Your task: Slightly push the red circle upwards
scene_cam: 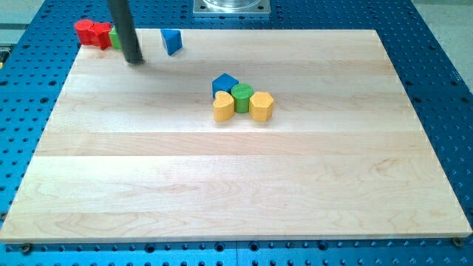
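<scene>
My tip (pixel 135 60), a bare rod with no pincer to open or hold anything, rests on the board (pixel 222 177) at four o'clock from the red circle (pixel 87 30), just beside a partly hidden green block (pixel 115 38).

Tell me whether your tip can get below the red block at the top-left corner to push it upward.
Probably yes. My tip sits just right of the red block, with a green block between them, partly hidden by the rod. The board below the red block is bare, so I could circle round underneath.
</scene>
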`<state>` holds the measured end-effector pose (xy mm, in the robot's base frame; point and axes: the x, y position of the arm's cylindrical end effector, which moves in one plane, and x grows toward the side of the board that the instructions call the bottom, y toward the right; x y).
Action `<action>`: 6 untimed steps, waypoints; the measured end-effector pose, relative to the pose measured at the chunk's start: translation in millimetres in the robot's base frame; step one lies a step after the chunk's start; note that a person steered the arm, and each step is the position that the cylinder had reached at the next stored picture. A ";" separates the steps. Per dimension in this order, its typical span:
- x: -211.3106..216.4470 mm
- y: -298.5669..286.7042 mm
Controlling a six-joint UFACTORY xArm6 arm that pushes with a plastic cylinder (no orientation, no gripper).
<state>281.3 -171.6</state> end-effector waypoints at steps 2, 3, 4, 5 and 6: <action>25.7 -131.3; 17.2 -133.6; -24.1 -133.1; -40.5 -133.1; -41.5 -133.0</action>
